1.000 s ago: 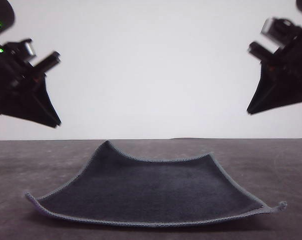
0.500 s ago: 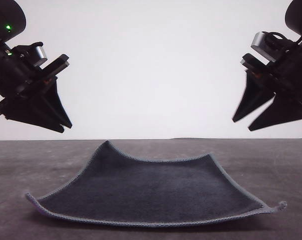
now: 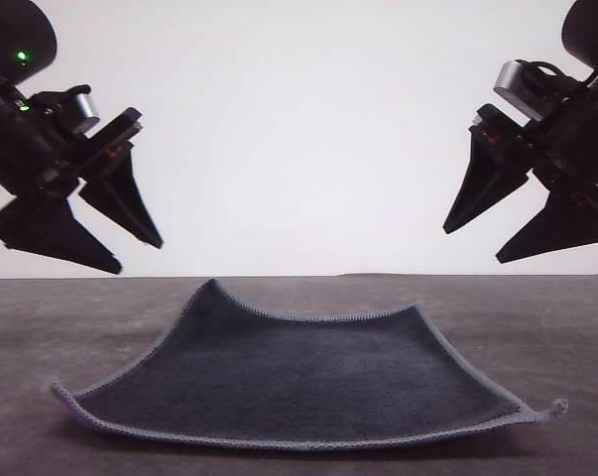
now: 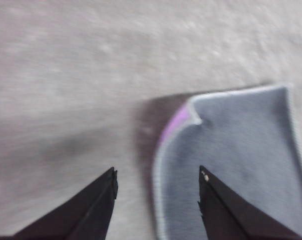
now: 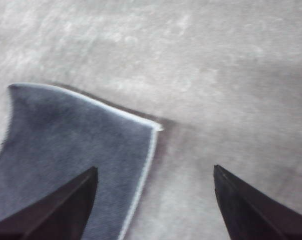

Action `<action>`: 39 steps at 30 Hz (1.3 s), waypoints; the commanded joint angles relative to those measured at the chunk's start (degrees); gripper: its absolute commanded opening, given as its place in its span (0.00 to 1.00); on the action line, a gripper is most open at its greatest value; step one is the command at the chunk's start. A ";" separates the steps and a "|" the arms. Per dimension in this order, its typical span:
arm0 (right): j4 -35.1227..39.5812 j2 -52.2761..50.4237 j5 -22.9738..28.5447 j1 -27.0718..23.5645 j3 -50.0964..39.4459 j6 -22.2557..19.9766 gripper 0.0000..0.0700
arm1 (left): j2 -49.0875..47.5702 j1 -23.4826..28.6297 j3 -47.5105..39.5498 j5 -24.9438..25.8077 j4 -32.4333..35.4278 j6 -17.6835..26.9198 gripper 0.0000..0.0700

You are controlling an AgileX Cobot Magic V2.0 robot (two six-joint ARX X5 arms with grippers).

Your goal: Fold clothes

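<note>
The clothes [image 3: 299,372], a square dark grey fleece cloth with light grey edging, lies spread on the table with its corners curling up. My left gripper [image 3: 140,256] hangs open high above the cloth's left side. My right gripper [image 3: 470,247] hangs open high above the right side. In the left wrist view the cloth [image 4: 241,160] shows a curled corner with a purple underside, lying below and between the open fingers [image 4: 98,200]. In the right wrist view a cloth [image 5: 70,150] corner lies under the open fingers [image 5: 70,200].
The cloth rests on a dark grey table [image 3: 41,317] that runs to a far edge against a plain white wall [image 3: 299,129]. Bare table surface [image 4: 65,75] stretches around the cloth on both sides.
Both grippers have gone from shut to open, their fingers spreading step by step. Both arms have shifted slightly inward over the cloth. The cloth has not moved.
</note>
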 commanded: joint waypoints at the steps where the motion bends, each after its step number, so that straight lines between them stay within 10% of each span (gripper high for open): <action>1: 0.66 1.10 -0.76 0.65 0.96 -0.33 0.65 | 1.93 -0.53 0.98 1.82 1.03 -0.12 0.45; 39: 17.89 18.89 -6.05 5.77 1.73 9.30 0.57 | 20.74 -4.99 13.49 8.07 2.64 -1.91 0.45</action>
